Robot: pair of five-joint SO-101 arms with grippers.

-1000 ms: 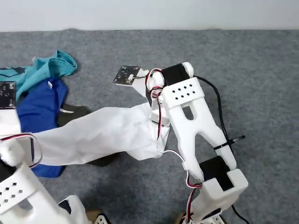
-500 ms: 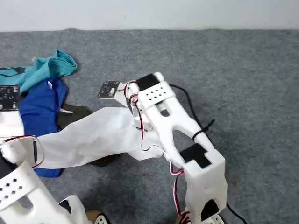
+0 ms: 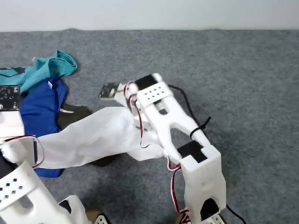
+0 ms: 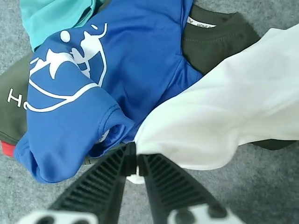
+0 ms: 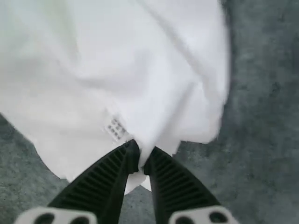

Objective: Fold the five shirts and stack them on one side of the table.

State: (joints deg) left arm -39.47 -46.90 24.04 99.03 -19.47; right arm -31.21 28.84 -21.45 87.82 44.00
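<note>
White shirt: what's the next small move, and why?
Probably draw it right, both arms together, onto bare carpet. The left gripper and right gripper are each shut on an edge of the white shirt, and it overlaps the blue shirt and dark shirt.

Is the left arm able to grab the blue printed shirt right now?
Probably not: the left end effector is shut on the white fabric shirt. Once released, the blue printed shirt lies close by, largely uncovered.
</note>
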